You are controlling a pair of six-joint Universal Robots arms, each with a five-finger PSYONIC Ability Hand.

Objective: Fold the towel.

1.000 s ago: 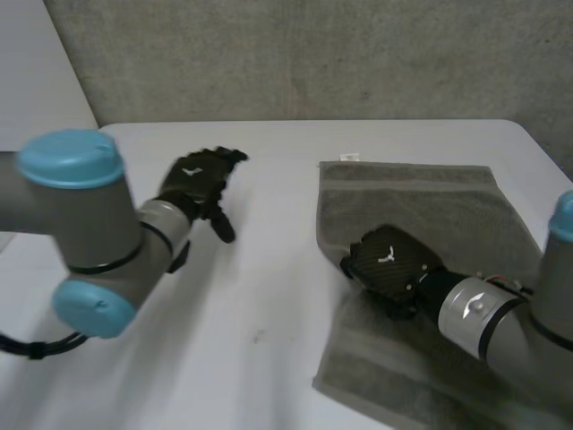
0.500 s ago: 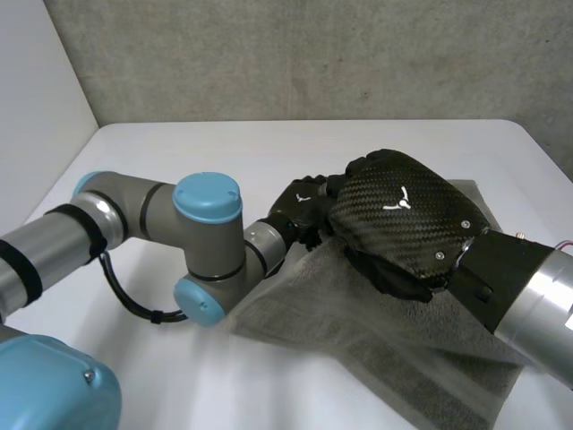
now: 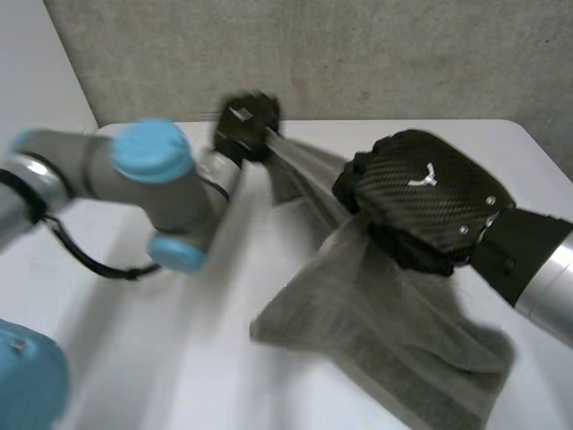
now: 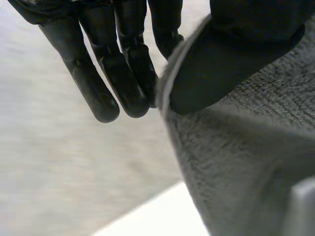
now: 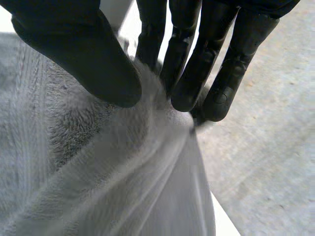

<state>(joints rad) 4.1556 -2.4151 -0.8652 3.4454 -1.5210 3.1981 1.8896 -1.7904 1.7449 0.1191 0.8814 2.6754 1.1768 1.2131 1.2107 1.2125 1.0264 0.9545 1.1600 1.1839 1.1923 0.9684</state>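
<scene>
The grey towel [image 3: 376, 331] is held partly off the white worktop [image 3: 125, 358] by both hands; its lower part is seen lying on the worktop at the robot's right, and a band of cloth is stretched between the hands. An edge of the towel is pinched between the fingers and thumb of the left hand [image 3: 246, 125], which is raised near the worktop's far edge; a bunched fold is clamped between the thumb and fingertips of the right hand [image 3: 425, 202], above the towel's middle.
</scene>
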